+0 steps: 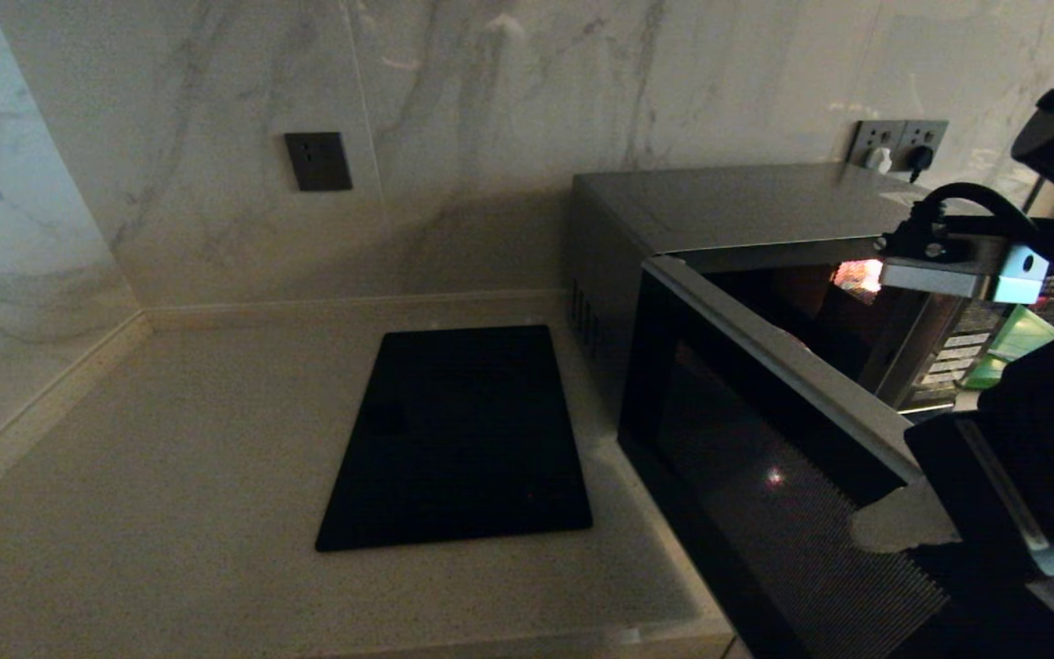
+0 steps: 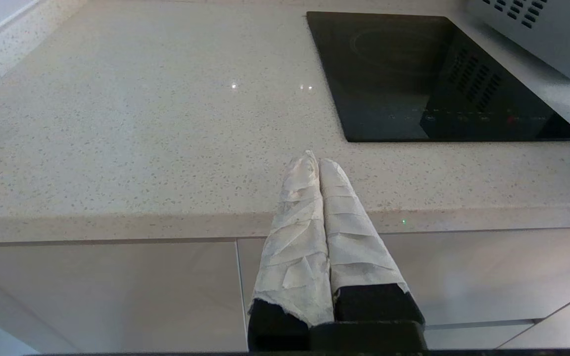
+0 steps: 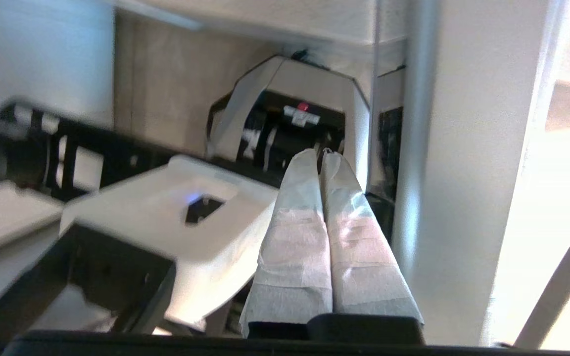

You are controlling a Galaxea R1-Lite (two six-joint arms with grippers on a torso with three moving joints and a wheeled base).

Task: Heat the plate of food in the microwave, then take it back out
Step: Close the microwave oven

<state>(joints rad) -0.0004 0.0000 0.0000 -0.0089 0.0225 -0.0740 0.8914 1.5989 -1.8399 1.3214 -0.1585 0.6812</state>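
Observation:
The microwave point(image 1: 747, 206) stands on the right of the counter with its black glass door point(image 1: 747, 458) swung open towards me and its cavity lit. The plate of food is hidden from every view. My right gripper point(image 1: 865, 531) is shut and empty, its taped fingers point(image 3: 309, 198) lying against the free edge of the open door point(image 3: 463, 173), low at the front. My left gripper point(image 2: 314, 160) is also shut and empty, hanging in front of the counter's front edge point(image 2: 166, 222), left of the cooktop. It lies outside the head view.
A flat black cooktop point(image 1: 458, 439) is set into the counter left of the microwave. Marble walls close the back and left, with a dark socket point(image 1: 318, 160) and a plugged outlet point(image 1: 898, 142). Something green point(image 1: 1021, 334) shows past the microwave's right side.

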